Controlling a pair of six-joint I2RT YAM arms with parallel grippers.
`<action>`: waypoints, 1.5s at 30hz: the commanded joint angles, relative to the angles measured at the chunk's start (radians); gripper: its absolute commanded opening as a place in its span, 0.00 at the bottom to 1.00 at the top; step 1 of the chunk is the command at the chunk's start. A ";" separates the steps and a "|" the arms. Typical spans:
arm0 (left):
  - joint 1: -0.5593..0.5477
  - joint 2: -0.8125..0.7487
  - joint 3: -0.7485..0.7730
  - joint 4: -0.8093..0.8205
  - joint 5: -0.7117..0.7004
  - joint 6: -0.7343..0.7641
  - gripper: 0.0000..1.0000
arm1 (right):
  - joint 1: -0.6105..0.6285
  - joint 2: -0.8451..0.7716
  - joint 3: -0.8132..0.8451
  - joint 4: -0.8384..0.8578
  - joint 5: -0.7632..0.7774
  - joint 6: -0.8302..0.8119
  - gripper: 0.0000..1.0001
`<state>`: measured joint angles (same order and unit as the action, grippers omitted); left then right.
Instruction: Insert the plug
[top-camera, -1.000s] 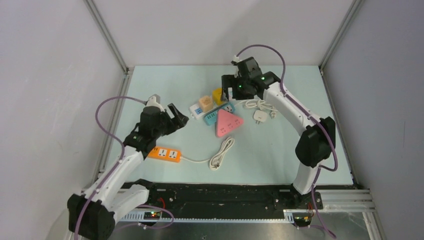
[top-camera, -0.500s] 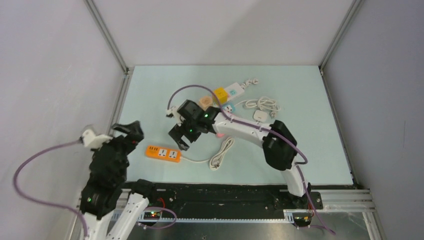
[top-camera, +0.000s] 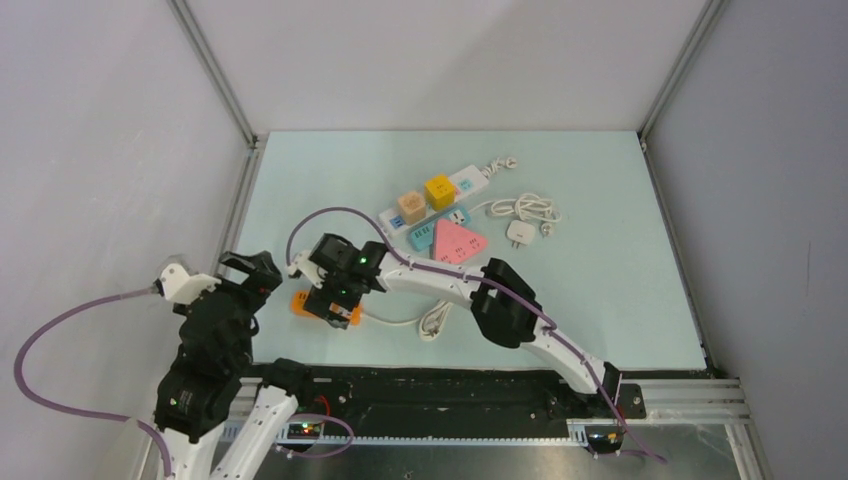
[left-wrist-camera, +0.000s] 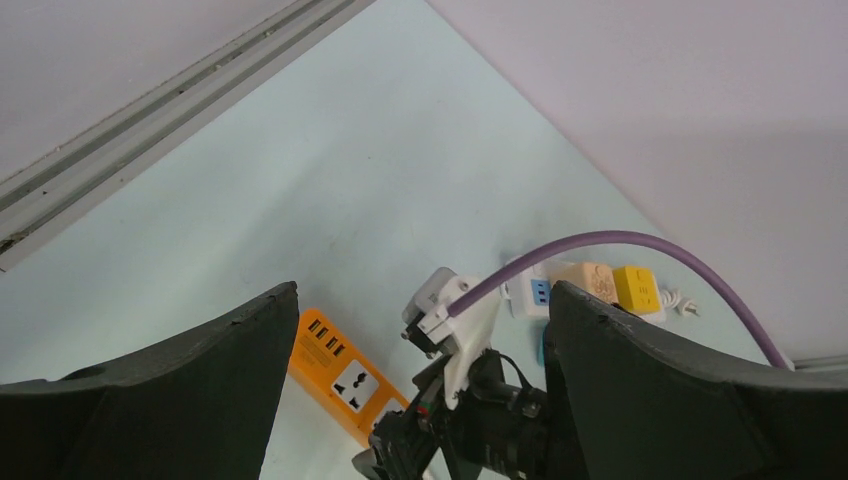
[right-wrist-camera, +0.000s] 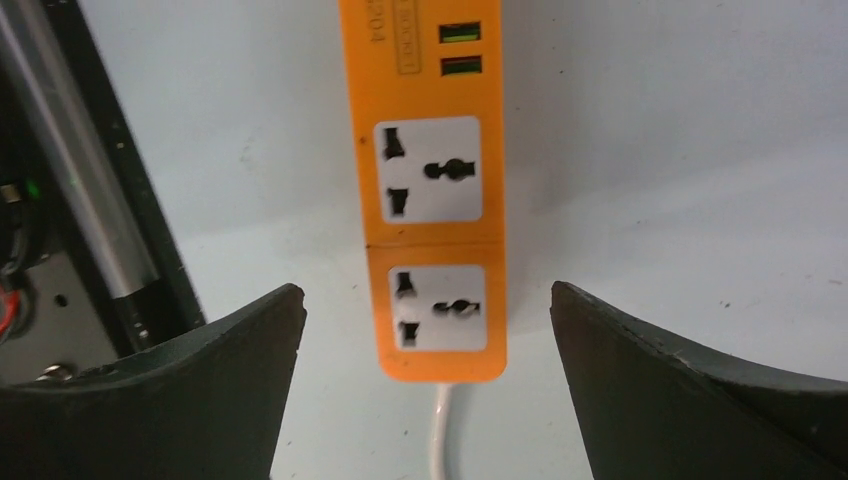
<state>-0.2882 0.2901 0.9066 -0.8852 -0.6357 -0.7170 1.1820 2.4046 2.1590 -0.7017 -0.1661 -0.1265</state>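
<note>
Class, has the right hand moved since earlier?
Yes. The right hand moved from beyond the pink triangular power strip to its near left, above the orange rectangular power strip.

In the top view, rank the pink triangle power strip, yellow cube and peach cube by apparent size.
1. Pink triangle power strip, clearly largest.
2. Yellow cube and peach cube look about alike; I can't rank them.

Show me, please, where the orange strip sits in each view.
Top external: strip lower left, under the right gripper.
Left wrist: strip bottom centre, beside that gripper.
Right wrist: strip centre, running top to bottom.
Shared landmark: the right gripper.
</note>
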 joint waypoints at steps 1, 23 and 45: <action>0.007 0.018 0.021 0.001 -0.004 -0.003 1.00 | -0.015 0.055 0.082 -0.039 0.007 -0.076 0.97; 0.007 0.275 -0.028 0.095 0.188 0.065 1.00 | -0.096 -0.260 -0.429 0.105 0.337 0.465 0.31; 0.019 0.402 -0.124 0.261 0.323 0.078 0.98 | -0.366 -0.638 -0.573 0.157 0.138 0.566 0.99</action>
<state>-0.2779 0.6857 0.8097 -0.6865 -0.3546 -0.6624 0.9161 1.9491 1.6379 -0.5873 -0.0067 0.3817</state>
